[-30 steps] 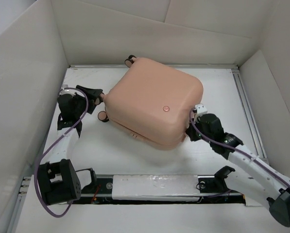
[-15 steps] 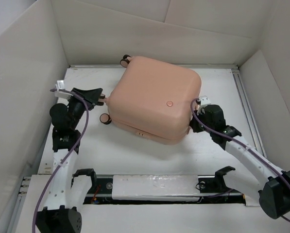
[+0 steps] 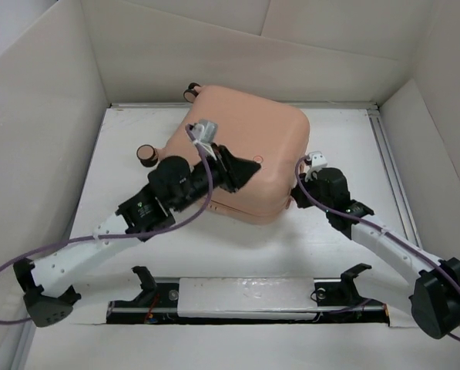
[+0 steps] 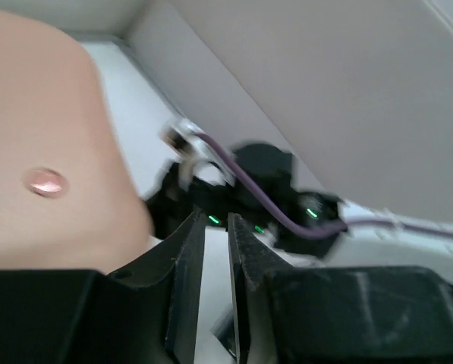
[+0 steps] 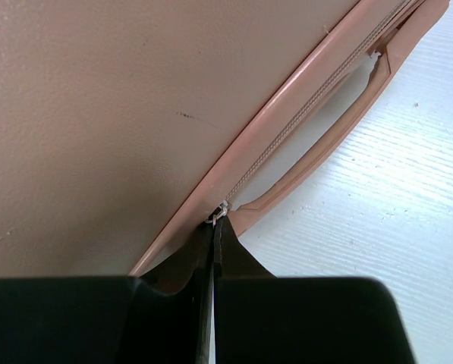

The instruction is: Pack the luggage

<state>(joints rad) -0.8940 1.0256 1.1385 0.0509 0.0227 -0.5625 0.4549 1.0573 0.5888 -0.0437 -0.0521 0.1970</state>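
Above the luggage (image 3: pixel 280 142), left gripper (image 4: pixel 217 221) hovers barely parted; right gripper (image 5: pixel 213 224), closed, seemingly pinches its zipper pull (image 5: pixel 218 214).

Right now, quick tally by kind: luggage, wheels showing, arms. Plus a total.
luggage: 1
wheels showing: 2
arms, left and right: 2
total: 5

Bright, even overhead light; soft shadow under luggage (image 3: pixel 268 139); left wrist view motion-blurred; right wrist sharp.
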